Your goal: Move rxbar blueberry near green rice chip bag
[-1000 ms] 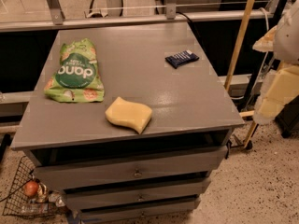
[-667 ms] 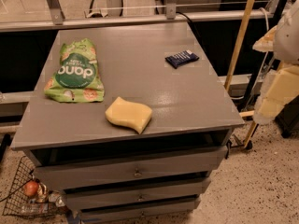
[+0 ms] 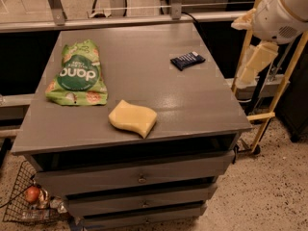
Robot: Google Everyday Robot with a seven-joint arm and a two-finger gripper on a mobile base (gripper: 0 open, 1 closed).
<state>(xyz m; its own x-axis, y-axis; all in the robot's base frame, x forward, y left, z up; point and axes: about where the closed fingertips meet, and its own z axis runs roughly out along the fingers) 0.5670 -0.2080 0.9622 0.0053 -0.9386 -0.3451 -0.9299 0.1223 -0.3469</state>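
Note:
The rxbar blueberry (image 3: 187, 60), a small dark navy wrapper, lies flat at the back right of the grey cabinet top (image 3: 192, 105). The green rice chip bag (image 3: 76, 73) lies flat at the back left, far from the bar. My gripper (image 3: 253, 65) hangs in the air past the cabinet's right edge, to the right of the bar and a little above the surface, under the white arm housing (image 3: 284, 8). It touches nothing.
A yellow wavy sponge (image 3: 133, 118) lies near the front middle of the top. A yellow wooden frame (image 3: 269, 95) stands by the right side. A wire basket (image 3: 26, 196) with an apple sits on the floor at front left. Drawers fill the cabinet's front.
My arm and gripper have moved left, closer to the cabinet's right edge. The bar, bag and sponge have not moved.

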